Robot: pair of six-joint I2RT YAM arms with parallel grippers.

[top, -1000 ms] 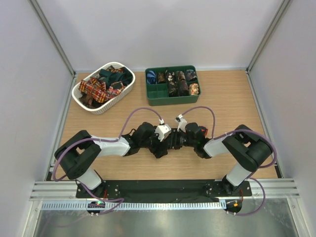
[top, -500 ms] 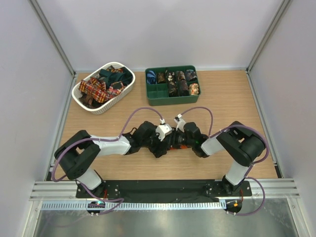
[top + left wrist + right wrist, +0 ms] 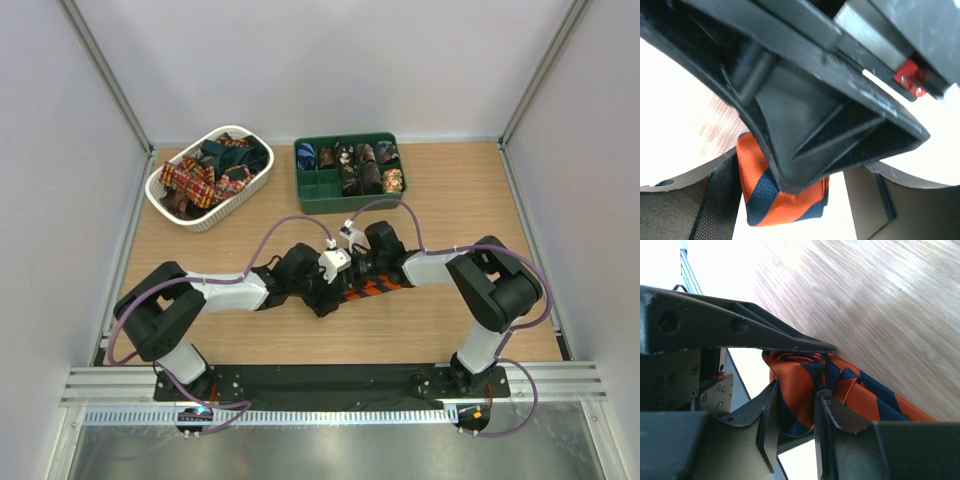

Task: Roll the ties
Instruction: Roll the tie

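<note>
Since a second ago the right arm's wrist has swung up and to the left across the middle of the overhead view. That has uncovered a stretch of the orange-and-navy striped tie, which lies flat on the table just right of centre. The left arm has hardly shifted. Its wrist view shows the left gripper standing wide around the rolled end of the tie. The roll sits against one pad with a gap on the other side, so it is cradled rather than clamped. The right gripper is drawn in narrow and pinches a fold of the cloth at the roll, with the loose tail trailing off toward the lower right of its view. More ties are heaped in the white basket at upper left, and finished rolls fill part of the green tray above centre. The fabric looks light, soft and rather slick, so I would expect the coil to spring open if let go. It seems best held across the roll's flat sides, squeezing all the layers together, not by the tail.
</note>
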